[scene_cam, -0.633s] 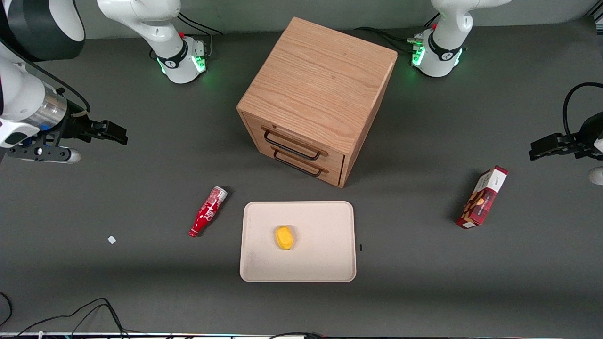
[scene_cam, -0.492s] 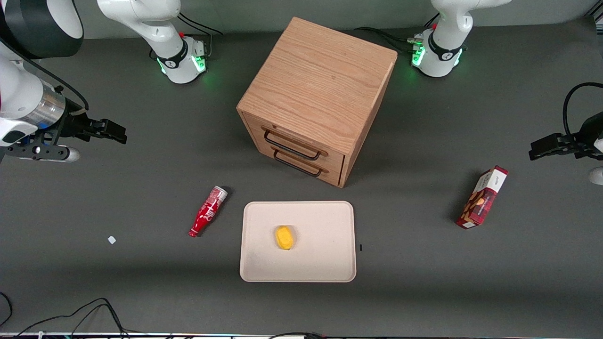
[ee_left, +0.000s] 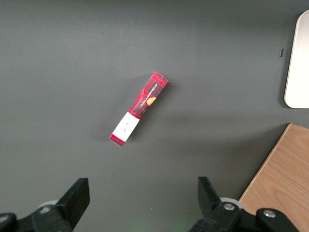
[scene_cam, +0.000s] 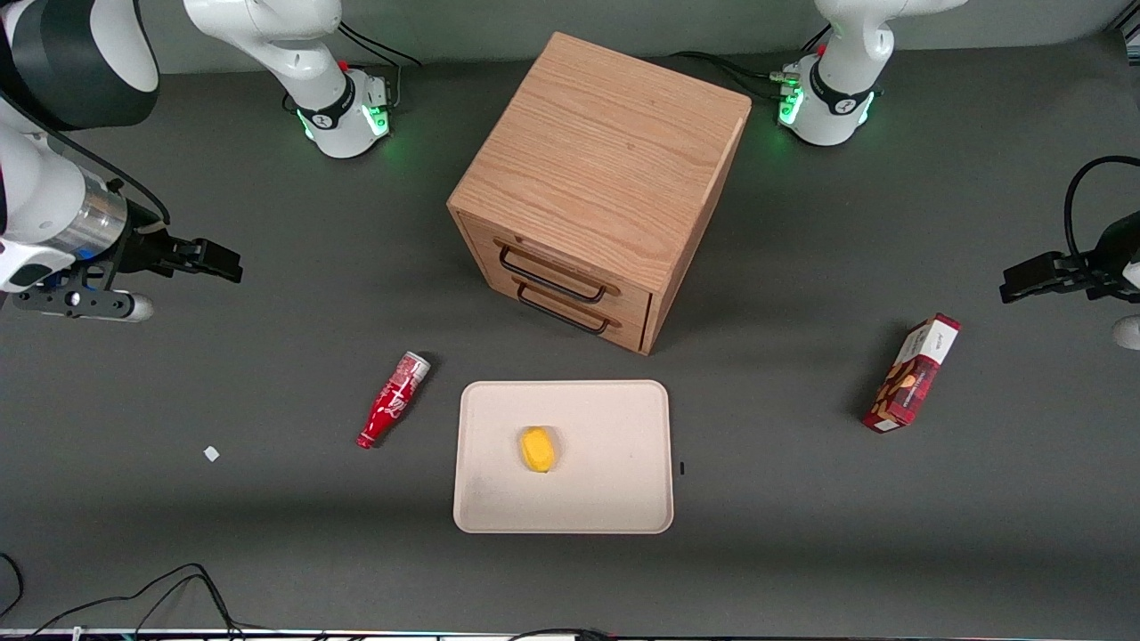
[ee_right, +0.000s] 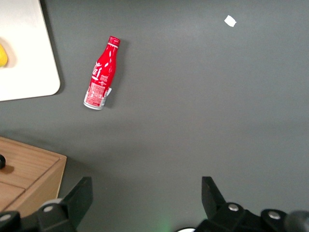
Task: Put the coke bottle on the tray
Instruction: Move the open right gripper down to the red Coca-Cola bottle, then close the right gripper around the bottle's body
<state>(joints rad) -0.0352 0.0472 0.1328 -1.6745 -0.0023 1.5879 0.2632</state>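
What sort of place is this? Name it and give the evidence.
Likely a robotics lab bench: a dark grey table with bolted-down white arm bases, loose cables, and the right arm's end effector, open, hanging above the table, apart from every object.

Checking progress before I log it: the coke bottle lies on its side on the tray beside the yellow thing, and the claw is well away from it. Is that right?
Not quite. The front view shows the coke bottle lying on the table beside the tray, not on it; only the yellow thing is on the tray. The claw, open, is indeed well away.
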